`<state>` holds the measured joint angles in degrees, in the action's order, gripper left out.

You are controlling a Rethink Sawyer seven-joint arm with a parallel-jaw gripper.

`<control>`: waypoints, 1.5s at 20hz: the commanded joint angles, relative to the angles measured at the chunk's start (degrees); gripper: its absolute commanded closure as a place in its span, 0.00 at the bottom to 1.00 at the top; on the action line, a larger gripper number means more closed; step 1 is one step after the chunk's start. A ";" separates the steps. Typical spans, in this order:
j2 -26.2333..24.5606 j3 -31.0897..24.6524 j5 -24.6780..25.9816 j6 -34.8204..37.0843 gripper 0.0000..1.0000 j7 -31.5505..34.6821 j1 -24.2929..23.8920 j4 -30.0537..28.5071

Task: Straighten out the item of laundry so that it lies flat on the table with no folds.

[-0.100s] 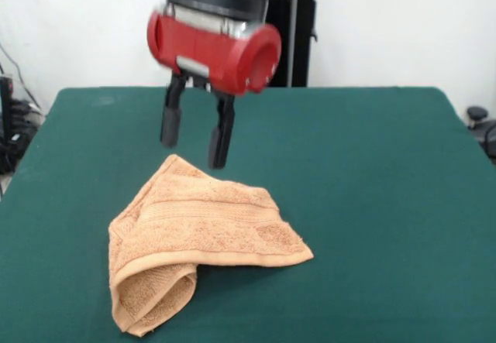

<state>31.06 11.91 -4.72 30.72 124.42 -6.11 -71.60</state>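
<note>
My claw (pixel 194 136) hangs open and empty above the folded towel (pixel 198 234); I should pinch its far corner, then pull outward.

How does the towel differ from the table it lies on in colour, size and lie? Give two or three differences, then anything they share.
Colour: the towel is orange-tan; the table is dark green.
Size: the towel covers a small patch; the table is far wider.
Lie: the towel is crumpled and folded over on itself; the table's cloth lies flat and smooth.
Shared: both are plain fabric surfaces.
</note>
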 commanded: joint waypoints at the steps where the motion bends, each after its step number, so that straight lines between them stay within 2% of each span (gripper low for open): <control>1: -5.99 -7.84 -3.20 -5.37 0.00 10.23 1.46 -4.89; 6: -6.61 -4.95 -4.41 -5.12 0.00 12.52 3.00 -6.78; 12: -3.91 -5.89 -5.72 -4.97 0.00 11.84 2.69 -12.60; 17: -2.66 -2.72 -6.67 -2.59 0.00 13.97 5.22 -15.06; 21: -2.35 -4.26 -8.11 -4.32 0.00 13.53 4.96 -18.37; 27: -5.77 -8.88 -10.41 -11.09 0.00 13.17 3.31 -20.97; 30: -8.76 -4.91 -10.41 -13.54 0.00 15.73 6.42 -19.10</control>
<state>29.01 11.02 -12.13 22.58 124.44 -2.51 -83.23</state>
